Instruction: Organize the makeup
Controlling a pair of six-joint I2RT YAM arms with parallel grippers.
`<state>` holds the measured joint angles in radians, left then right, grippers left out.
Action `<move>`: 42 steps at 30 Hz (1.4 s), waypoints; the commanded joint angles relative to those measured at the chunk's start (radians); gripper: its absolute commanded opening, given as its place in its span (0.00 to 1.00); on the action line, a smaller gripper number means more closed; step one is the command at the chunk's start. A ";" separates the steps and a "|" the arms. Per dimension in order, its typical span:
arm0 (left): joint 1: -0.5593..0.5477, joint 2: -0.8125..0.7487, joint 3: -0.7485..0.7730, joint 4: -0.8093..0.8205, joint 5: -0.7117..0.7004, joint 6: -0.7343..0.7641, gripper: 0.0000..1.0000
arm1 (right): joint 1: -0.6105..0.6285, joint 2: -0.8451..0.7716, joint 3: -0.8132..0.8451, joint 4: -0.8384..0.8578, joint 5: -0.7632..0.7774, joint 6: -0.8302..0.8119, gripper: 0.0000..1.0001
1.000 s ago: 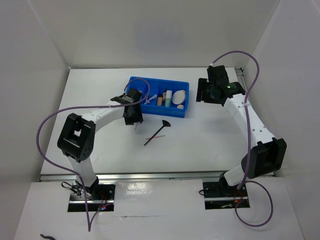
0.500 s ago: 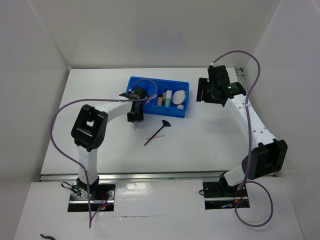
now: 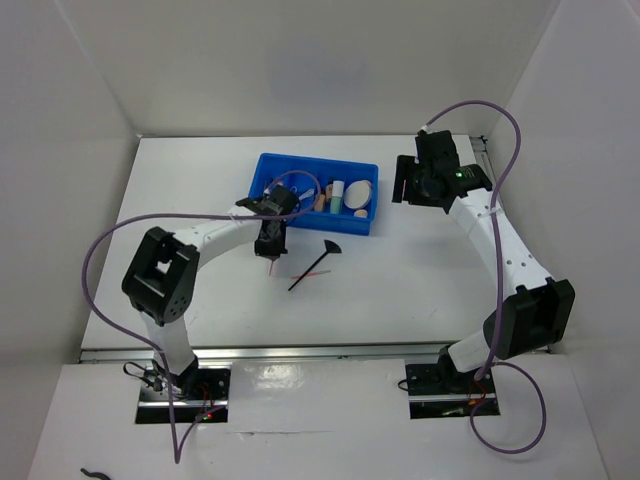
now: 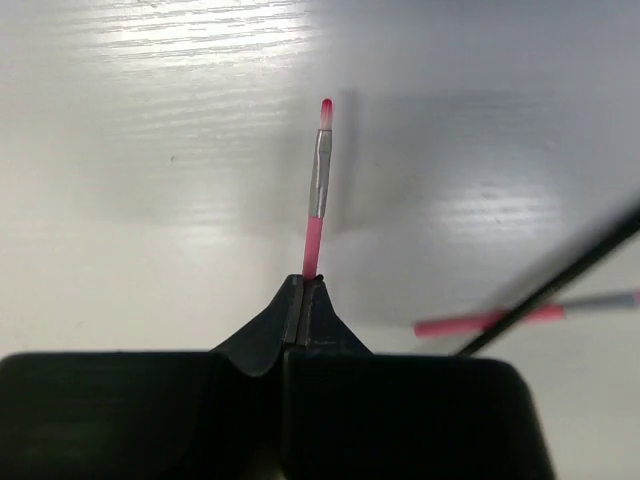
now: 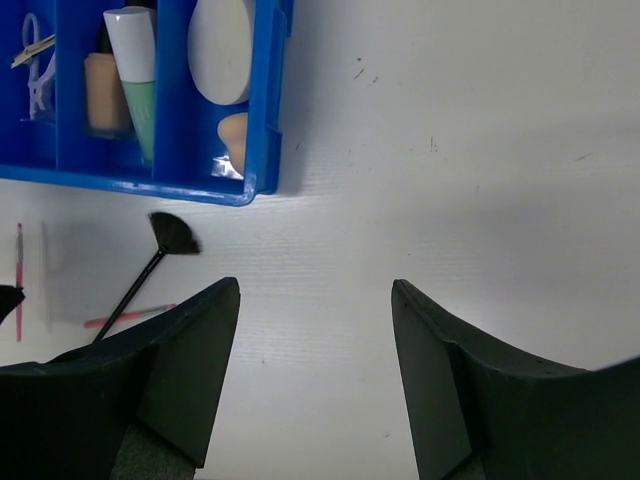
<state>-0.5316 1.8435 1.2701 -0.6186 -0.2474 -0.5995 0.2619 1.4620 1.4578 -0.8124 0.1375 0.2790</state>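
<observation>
Pickup step: left gripper (image 4: 303, 292) at mid-left of top view, fingers pinched on pink stick (image 4: 318, 185) just below blue tray (image 3: 320, 159), right gripper (image 5: 312, 295) spread at upper right; next prob. carry stick into tray slot w/o slip.

A thin pink stick (image 4: 318, 180) points down, pinched in the left end effector (image 4: 303, 285). A second pink stick (image 3: 305, 274) lies crossing a black fan brush (image 3: 318, 262) on the white table (image 3: 400, 290), nearer than the blue tray (image 3: 270, 165).

Surface (image 3: 420, 290) right of black fan brush (image 3: 312, 268) open; blue tray (image 3: 345, 226) wall blocks behind; left arm (image 3: 215, 235) spans left.
</observation>
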 commanded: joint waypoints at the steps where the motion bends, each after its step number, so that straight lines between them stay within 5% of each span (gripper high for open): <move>1: 0.004 -0.124 0.081 -0.045 0.002 0.058 0.00 | 0.007 -0.012 0.013 0.041 0.001 -0.001 0.70; 7: 0.088 -0.057 0.358 -0.073 -0.058 0.112 0.00 | 0.007 -0.012 0.013 0.041 0.010 -0.001 0.70; 13: 0.151 0.261 0.766 -0.164 -0.089 0.135 0.00 | 0.007 -0.012 0.022 0.030 0.010 -0.001 0.70; 20: 0.180 0.434 0.897 -0.095 -0.053 0.149 0.00 | -0.003 -0.002 0.022 0.021 -0.001 -0.001 0.70; 26: 0.202 0.476 0.908 -0.056 -0.013 0.167 0.06 | -0.003 0.018 0.022 0.021 -0.001 -0.001 0.70; 34: 0.211 0.430 0.858 -0.040 0.013 0.196 0.69 | -0.003 0.037 0.052 0.012 -0.013 -0.001 0.70; 38: 0.202 0.329 0.833 -0.064 0.031 0.196 0.69 | -0.003 0.027 0.061 0.002 -0.013 -0.001 0.70; 42: 0.116 0.093 0.554 0.017 0.089 0.230 0.57 | -0.003 -0.002 0.052 0.002 -0.013 0.008 0.70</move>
<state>-0.3412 2.1803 1.9713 -0.6708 -0.2207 -0.4171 0.2615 1.5013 1.4757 -0.8097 0.1238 0.2794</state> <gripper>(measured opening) 0.606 0.700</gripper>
